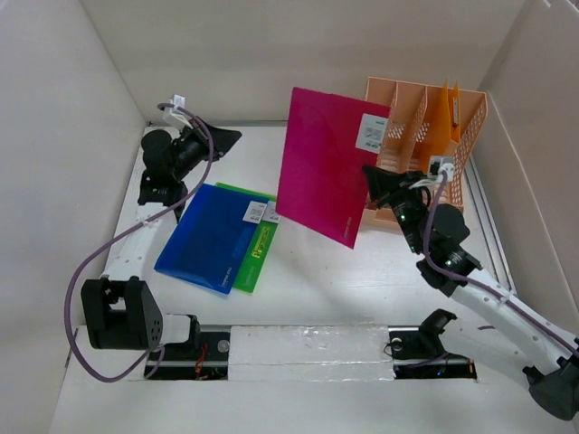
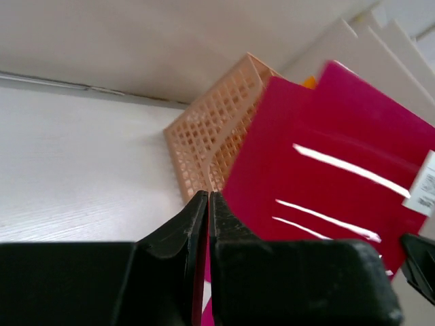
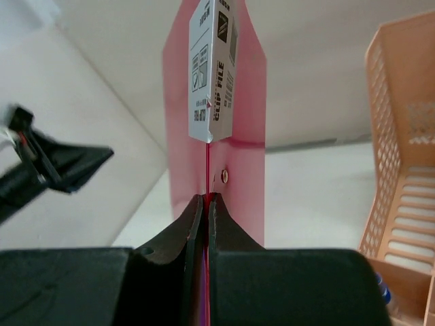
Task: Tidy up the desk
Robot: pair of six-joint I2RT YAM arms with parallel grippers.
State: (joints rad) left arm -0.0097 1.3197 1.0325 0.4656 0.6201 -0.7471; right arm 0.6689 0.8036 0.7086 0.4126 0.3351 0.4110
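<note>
On the white label (image 3: pixel 212 68) of the pink folder (image 3: pixel 248 109) I hold, I can read "CLIP FILE"; the smaller print on it is too blurred.

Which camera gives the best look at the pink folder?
The top view: the whole folder shows, held by the right hand. The left wrist sees part of its face; the right wrist sees it edge-on.

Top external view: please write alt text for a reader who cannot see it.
The right gripper holds a magenta folder up by its edge over the white desk, next to a peach file rack. A blue folder lies over a green folder at the left, near the shut, empty left gripper.
</note>
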